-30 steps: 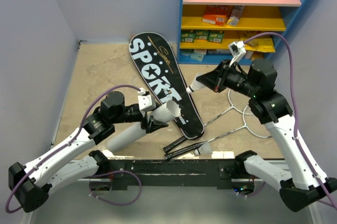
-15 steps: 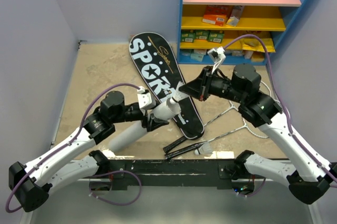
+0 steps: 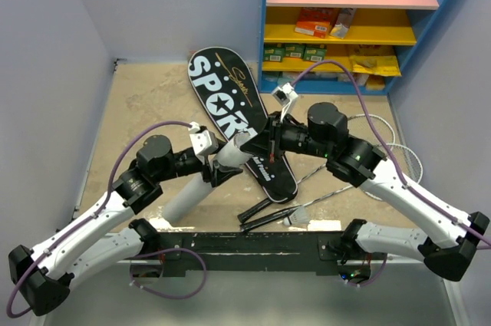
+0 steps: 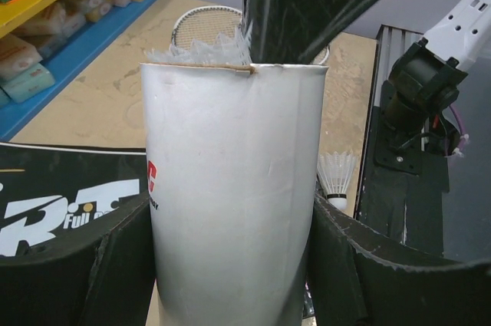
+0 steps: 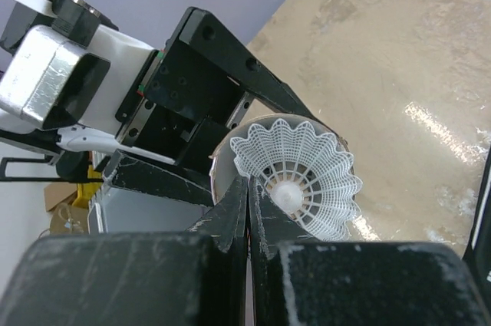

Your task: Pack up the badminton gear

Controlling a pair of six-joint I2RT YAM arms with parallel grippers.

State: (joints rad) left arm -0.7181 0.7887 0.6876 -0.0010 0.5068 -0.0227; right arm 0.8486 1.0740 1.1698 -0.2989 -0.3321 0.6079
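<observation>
— Where is the white mesh-skirted shuttlecock [image 5: 303,176]?
— Sitting in the open mouth of the long white tube [image 4: 230,188], which is raised at a slant over the narrow end of the black racket-shaped bag lettered SPORT [image 3: 230,111].
— And the grippers?
— The right gripper [image 5: 248,192], fingers pressed together, pinches the shuttlecock's skirt rim. The left gripper [image 3: 220,166] is clamped round the tube just below its mouth.
</observation>
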